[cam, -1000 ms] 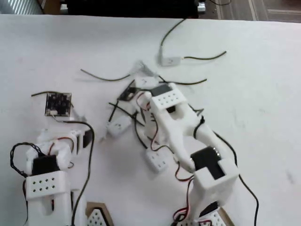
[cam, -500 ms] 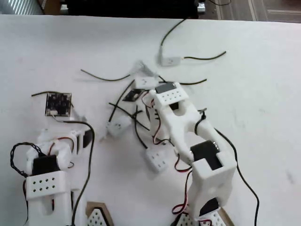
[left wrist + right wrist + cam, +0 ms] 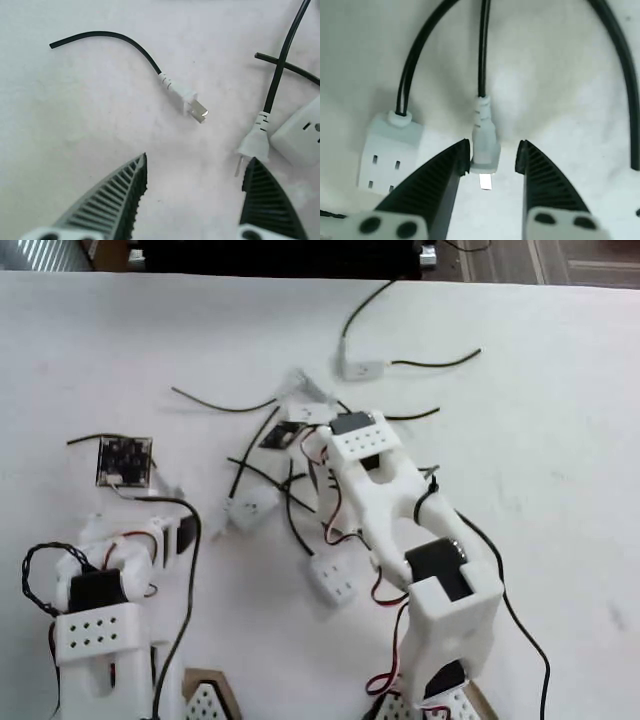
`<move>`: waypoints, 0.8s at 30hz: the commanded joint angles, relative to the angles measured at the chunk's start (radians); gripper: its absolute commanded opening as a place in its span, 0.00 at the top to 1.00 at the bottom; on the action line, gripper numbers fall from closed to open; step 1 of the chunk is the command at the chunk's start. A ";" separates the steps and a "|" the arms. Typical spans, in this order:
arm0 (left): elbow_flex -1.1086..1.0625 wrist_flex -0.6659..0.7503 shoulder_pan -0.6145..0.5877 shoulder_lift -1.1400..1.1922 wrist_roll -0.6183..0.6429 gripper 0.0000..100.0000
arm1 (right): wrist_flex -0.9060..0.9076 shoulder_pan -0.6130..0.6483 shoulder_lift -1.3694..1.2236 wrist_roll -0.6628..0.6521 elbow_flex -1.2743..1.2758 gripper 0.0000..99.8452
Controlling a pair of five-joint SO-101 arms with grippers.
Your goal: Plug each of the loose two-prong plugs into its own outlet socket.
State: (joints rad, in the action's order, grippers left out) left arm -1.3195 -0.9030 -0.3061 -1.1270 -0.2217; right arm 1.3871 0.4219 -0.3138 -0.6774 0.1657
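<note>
Two-prong plug (image 3: 482,135) lies mid-desk (image 3: 560,440), prongs bare, between right gripper (image 3: 493,145) fingers: narrow, one side gapped, not clamped. Outlet socket (image 3: 387,152) just beside it, slots empty. Left gripper (image 3: 197,160) fingers wide near desk's front-left corner, over second plug (image 3: 192,104). We judge no plug seated; every insertion left.

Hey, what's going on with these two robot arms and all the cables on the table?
The right arm's pincer is open and straddles a white two-prong plug lying on the table, beside a white outlet socket. It has not closed on the plug. The left arm's pincer is open above the table, near another loose plug. Both of these plugs lie unplugged.
</note>
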 commanded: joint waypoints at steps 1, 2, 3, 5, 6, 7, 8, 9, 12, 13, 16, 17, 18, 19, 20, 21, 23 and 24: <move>0.006 0.018 -0.004 -0.018 0.002 0.70 | -0.005 0.016 -0.008 0.000 -0.035 0.85; 0.006 0.018 -0.004 -0.018 0.002 0.70 | -0.005 0.021 -0.019 0.000 -0.038 0.85; 0.006 0.018 -0.004 -0.018 0.002 0.70 | -0.007 0.024 -0.033 0.000 -0.040 0.86; 0.006 0.018 -0.004 -0.018 0.002 0.70 | -0.022 0.035 -0.053 0.000 -0.043 0.88; 0.006 0.018 -0.004 -0.018 0.002 0.70 | -0.027 0.036 -0.058 0.000 -0.049 0.90; 0.006 0.018 -0.004 -0.018 0.002 0.70 | -0.025 0.035 -0.061 0.000 -0.058 0.91; 0.006 0.018 -0.004 -0.018 0.002 0.70 | -0.022 0.033 -0.061 0.000 -0.068 0.91; 0.006 0.018 -0.004 -0.018 0.002 0.70 | -0.022 0.031 -0.061 0.000 -0.074 0.92; 0.006 0.018 -0.004 -0.018 0.002 0.70 | -0.021 0.033 -0.061 0.000 -0.080 0.92; 0.006 0.018 -0.004 -0.018 0.002 0.70 | -0.021 0.035 -0.062 0.000 -0.080 0.92; 0.006 0.018 -0.004 -0.018 0.002 0.70 | -0.021 0.038 -0.064 0.000 -0.078 0.92; 0.006 0.018 -0.004 -0.018 0.002 0.70 | -0.021 0.035 -0.061 0.000 -0.078 0.94; 0.006 0.018 -0.004 -0.018 0.002 0.70 | -0.018 0.031 -0.054 0.000 -0.083 0.97; 0.006 0.018 -0.004 -0.018 0.002 0.70 | -0.007 0.030 -0.041 0.002 -0.083 0.99; 0.006 0.018 -0.004 -0.018 0.002 0.70 | 0.013 0.030 -0.019 0.002 -0.081 0.98; 0.006 0.018 -0.004 -0.018 0.002 0.70 | 0.038 0.030 0.004 0.002 -0.080 0.98; 0.006 0.018 -0.004 -0.018 0.002 0.70 | 0.077 0.030 0.051 0.002 -0.078 0.98; 0.006 0.018 -0.004 -0.018 0.002 0.70 | 0.090 0.028 0.074 0.002 -0.078 0.98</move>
State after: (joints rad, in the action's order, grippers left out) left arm -1.3195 -0.9030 -0.3061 -1.1270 -0.2217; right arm 1.4254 0.4450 -0.3383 -0.6774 0.1197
